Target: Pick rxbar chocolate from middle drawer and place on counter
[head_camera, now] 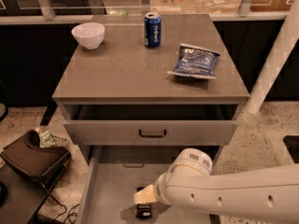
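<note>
A large, smooth, grey-brown square counter (121, 73) is seen from above and in front, and every place here is given from it. At its back left corner a small white round bowl (88, 34) is set upright. A blue drink can (152, 30) is stood at the middle of its back edge. A blue crinkled snack bag (194, 61) is laid flat near its right edge.

Just under the counter's front edge, a drawer with a flat grey front and a dark bar handle (152, 134) is left slightly open. Lower still, the wide grey middle drawer (112, 185) with a pale smooth floor is pulled well out in front of the counter.

A thick white robot arm (233, 195) is reached in from the right, below and in front of the counter. Its cream-coloured gripper (144, 204) is lowered into the middle drawer, under the middle of the counter's front edge. Whether the gripper is open or closed cannot be told.

The small flat rxbar chocolate (144, 211), in a black wrapper, is seen directly beneath the gripper on the middle drawer's floor, well below the counter
</note>
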### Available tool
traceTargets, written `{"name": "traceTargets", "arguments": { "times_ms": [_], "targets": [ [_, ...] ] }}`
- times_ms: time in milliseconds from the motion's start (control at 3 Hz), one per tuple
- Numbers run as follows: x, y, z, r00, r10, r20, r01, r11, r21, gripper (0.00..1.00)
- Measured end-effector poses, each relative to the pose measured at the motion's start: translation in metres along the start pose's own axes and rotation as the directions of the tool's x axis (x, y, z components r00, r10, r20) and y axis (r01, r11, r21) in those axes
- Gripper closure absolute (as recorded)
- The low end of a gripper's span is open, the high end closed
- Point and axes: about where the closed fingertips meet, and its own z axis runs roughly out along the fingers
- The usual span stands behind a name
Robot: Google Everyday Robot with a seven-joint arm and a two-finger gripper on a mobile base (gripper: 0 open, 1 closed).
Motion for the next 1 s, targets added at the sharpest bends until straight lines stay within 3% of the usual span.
{"name": "traceTargets", "arguments": {
  "times_ms": [333,667,1000],
  "targets": [
    [-0.002,0.001,0.008,1.0,0.005,-0.012,-0.005,0.9996,0.029,0.0],
    [0.003,0.005,0.044,0.998,-0.022,-0.064,0.027,0.9956,0.09,0.0],
    [0.012,0.004,0.09,0.994,-0.033,-0.101,0.044,0.9923,0.116,0.0]
  ]
}}
